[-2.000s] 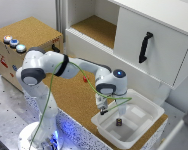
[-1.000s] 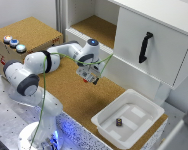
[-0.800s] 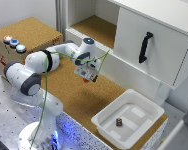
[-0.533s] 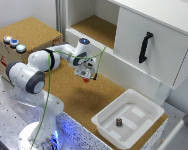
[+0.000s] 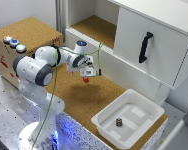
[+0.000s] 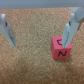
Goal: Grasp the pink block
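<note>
The pink block (image 5: 86, 79) is a tiny reddish-pink cube on the cork surface (image 5: 79, 100), in front of the open shelf. In the wrist view the pink block (image 6: 61, 47) carries dark letters and lies just inside the finger (image 6: 73, 26) on one side, far from the other finger (image 6: 7, 31). My gripper (image 5: 86, 74) points down with the block off to one side. In the wrist view the gripper (image 6: 38, 43) is open, with its jaws wide apart and nothing held between them. The near finger does not touch the block.
A white tray (image 5: 106, 118) stands at the exterior view's lower right with a small dark cylinder (image 5: 119, 121) in it. A white cabinet with a black handle (image 5: 145, 47) and an open cork shelf (image 5: 96, 27) stand behind. A cork box with buttons (image 5: 14, 43) is at the left.
The arm has swung from above the white tray to the exterior view's left, over the cork in front of the shelf. It now hangs nearly over the pink block.
</note>
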Robot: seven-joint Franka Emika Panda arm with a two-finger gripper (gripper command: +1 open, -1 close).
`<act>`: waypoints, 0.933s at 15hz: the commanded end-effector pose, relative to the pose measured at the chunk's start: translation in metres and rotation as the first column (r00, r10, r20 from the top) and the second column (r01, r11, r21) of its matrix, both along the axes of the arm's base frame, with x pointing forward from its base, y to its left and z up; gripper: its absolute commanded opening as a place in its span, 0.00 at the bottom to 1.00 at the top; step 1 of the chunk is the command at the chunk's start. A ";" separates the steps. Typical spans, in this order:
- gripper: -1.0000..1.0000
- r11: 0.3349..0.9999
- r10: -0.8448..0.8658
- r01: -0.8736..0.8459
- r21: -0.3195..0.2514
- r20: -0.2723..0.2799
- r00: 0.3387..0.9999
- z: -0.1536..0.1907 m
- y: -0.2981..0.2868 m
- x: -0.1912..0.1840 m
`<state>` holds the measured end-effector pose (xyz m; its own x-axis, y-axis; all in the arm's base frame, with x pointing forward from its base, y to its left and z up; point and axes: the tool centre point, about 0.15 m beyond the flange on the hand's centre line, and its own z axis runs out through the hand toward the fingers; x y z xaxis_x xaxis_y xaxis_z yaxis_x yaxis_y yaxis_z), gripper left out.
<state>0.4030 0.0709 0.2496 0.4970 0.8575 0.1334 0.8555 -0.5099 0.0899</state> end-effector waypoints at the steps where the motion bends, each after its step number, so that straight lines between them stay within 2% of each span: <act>1: 1.00 0.992 0.108 -0.107 -0.066 0.007 0.994 -0.014 0.005 0.035; 2: 1.00 0.990 0.116 -0.116 -0.083 -0.004 0.993 -0.021 0.006 0.040; 7: 1.00 0.995 0.079 -0.082 -0.055 -0.052 0.995 -0.031 0.006 0.054; 11: 1.00 0.996 0.060 -0.065 -0.064 -0.074 0.995 -0.040 0.003 0.055; 12: 0.00 0.996 0.056 -0.062 -0.071 -0.081 0.995 -0.043 0.002 0.054; 14: 0.00 0.995 0.039 -0.047 -0.082 -0.092 0.995 -0.051 0.000 0.054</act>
<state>0.4376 0.0707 0.2175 0.4353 0.8964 0.0833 0.8913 -0.4422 0.1006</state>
